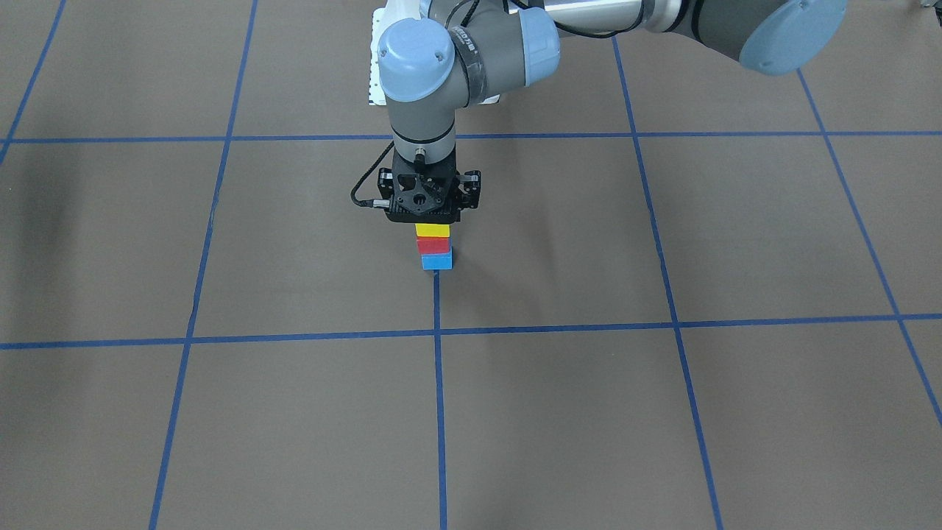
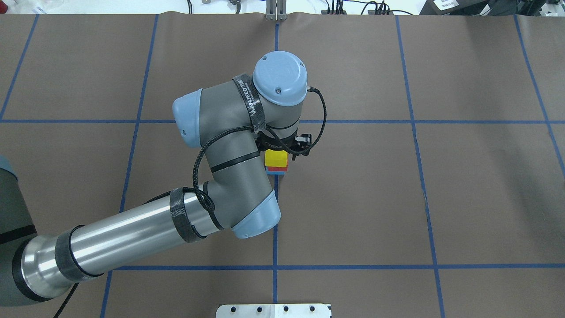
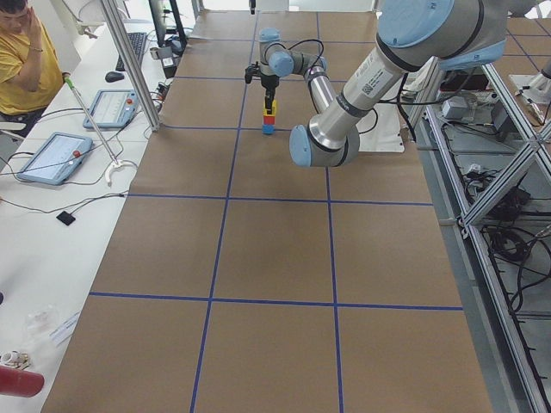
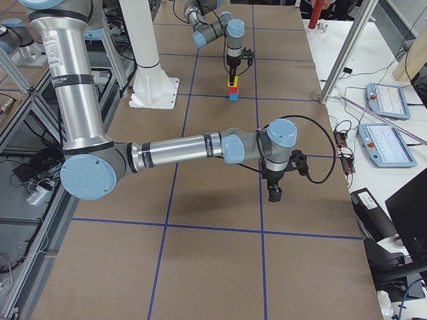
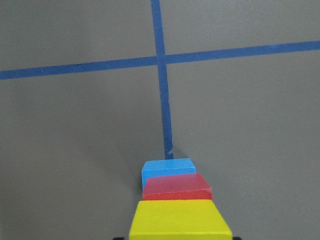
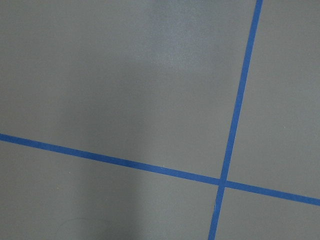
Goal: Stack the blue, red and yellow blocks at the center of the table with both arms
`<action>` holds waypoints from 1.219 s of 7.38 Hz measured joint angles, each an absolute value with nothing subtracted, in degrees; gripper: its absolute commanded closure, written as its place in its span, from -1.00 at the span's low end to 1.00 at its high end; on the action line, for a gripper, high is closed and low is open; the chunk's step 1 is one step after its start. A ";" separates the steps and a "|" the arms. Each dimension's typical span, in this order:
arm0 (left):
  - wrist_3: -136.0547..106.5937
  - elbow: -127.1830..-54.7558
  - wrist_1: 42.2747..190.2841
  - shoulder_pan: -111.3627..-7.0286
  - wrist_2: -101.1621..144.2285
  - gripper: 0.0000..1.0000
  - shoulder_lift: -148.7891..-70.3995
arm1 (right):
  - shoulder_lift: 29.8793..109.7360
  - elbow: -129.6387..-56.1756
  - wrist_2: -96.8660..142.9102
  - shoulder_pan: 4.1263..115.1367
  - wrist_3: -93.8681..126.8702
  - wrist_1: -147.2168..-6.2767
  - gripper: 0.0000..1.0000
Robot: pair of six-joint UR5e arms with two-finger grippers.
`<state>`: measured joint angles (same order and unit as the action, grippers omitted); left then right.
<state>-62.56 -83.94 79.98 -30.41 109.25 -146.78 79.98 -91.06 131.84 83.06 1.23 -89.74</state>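
Observation:
A three-block stack stands on the blue tape line at the table's centre: blue block (image 1: 436, 261) at the bottom, red block (image 1: 433, 245) on it, yellow block (image 1: 432, 230) on top. My left gripper (image 1: 432, 223) points straight down over the stack, its fingers well apart and still opening at the yellow block (image 5: 181, 225). The red block (image 5: 176, 187) and blue block (image 5: 168, 168) show below it in the left wrist view. My right gripper (image 4: 273, 195) hangs over bare table on the robot's right. It shows mainly in the exterior right view, and I cannot tell whether it is open or shut.
The brown table (image 2: 441, 176) carries a grid of blue tape lines. The robot's white base plate (image 2: 273, 310) sits at the table's near edge. An operator (image 3: 21, 60) and tablets (image 3: 52, 157) are at a side bench off the table.

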 measured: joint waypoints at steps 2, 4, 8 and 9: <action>-62.37 -84.77 79.81 -31.63 110.65 -0.99 -146.85 | 80.00 -91.06 131.85 83.05 1.21 -89.74 -0.99; -58.36 -90.93 78.88 -36.83 116.85 -0.99 -143.25 | 80.35 -91.06 131.93 83.67 1.08 -89.80 -0.98; -22.71 -108.04 76.01 -59.70 128.01 -0.99 -116.85 | 86.60 -92.56 131.32 88.67 0.38 -89.70 -1.00; -11.22 -108.78 76.12 -66.84 130.33 -1.00 -109.80 | 88.77 -94.18 131.23 89.17 0.26 -89.67 -1.00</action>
